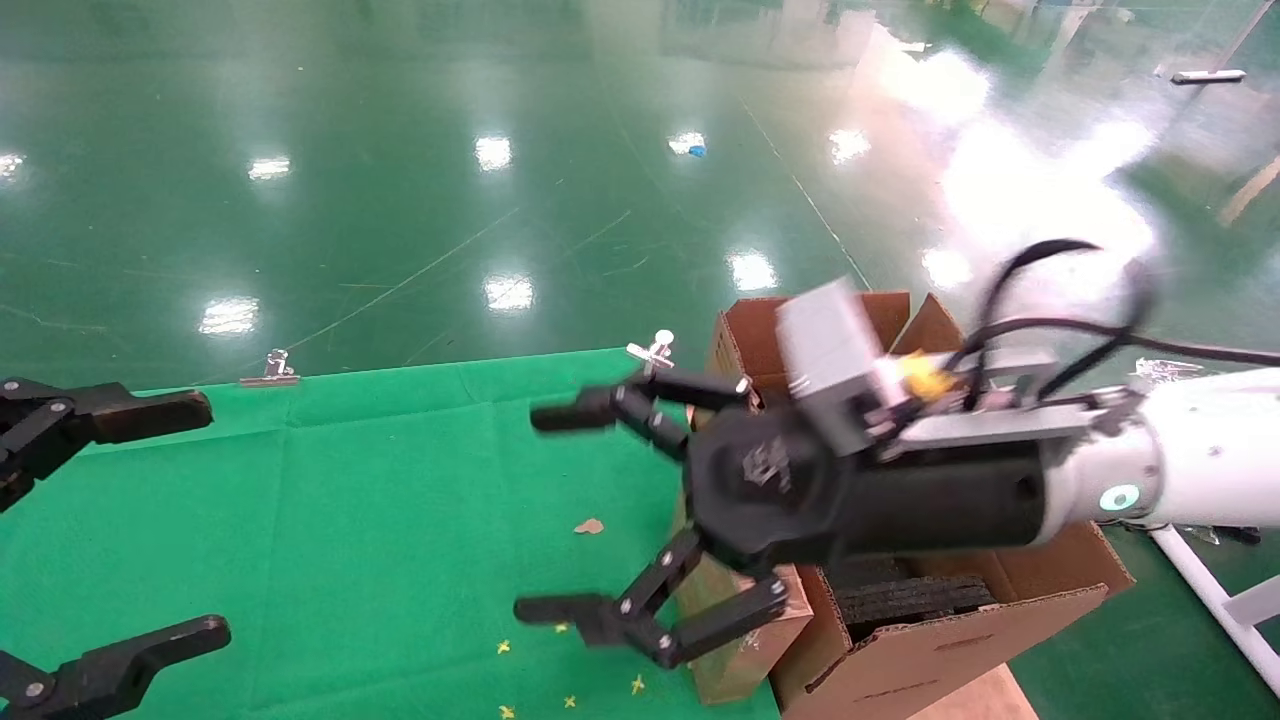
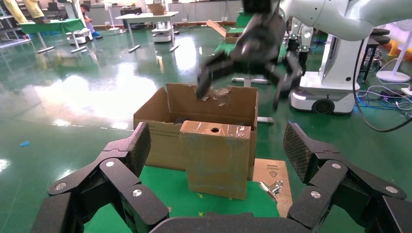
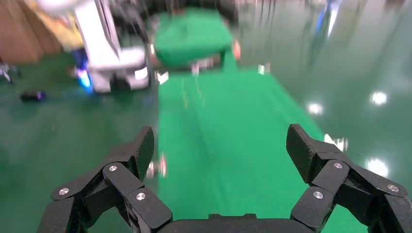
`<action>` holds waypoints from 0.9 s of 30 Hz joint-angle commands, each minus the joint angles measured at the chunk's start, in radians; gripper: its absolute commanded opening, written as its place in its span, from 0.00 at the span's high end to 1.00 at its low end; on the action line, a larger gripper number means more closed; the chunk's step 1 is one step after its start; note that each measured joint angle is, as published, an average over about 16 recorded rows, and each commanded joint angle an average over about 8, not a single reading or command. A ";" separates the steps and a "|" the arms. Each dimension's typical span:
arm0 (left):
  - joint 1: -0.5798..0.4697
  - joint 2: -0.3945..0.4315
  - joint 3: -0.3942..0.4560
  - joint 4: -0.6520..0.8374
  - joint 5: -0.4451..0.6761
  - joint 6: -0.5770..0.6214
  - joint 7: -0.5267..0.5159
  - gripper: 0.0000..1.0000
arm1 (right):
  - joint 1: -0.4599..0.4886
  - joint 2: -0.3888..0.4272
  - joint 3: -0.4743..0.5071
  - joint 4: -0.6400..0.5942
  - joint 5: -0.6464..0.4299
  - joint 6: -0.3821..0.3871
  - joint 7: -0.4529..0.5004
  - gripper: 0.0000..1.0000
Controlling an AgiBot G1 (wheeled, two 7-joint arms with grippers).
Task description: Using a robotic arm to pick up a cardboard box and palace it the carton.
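Right gripper (image 1: 570,510): it is being held above the table's right edge with its fingers spread wide; nothing is being gripped.
Left gripper (image 1: 130,520): it is being kept parked at 9 o'clock in the head view, jaws wide apart and empty.
Cardboard box (image 2: 216,158): it is being shown upright on the green table cloth (image 1: 400,520), its taped top with the small hole facing up, touching the carton's near wall. In the head view only its lower part (image 1: 740,650) is being seen, at 5 o'clock, under the right wrist.
Carton (image 1: 960,630): it is being seen open at the table's right edge, black foam inside, flaps ragged.
Step in hand (judged): the approach to the box is being made; no contact is being shown.
Technique: the open fingers are to be lowered astride the box's two broad faces, closed only when both pads are squarely opposed, and the carton flap is to be avoided.
Risk: the tall slim box is being judged liable to tip if one finger lands first.
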 commanded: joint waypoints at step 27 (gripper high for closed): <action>-0.001 -0.001 0.002 0.000 -0.001 -0.001 0.001 0.00 | 0.764 -0.211 -0.782 0.033 -0.629 -0.107 0.341 0.00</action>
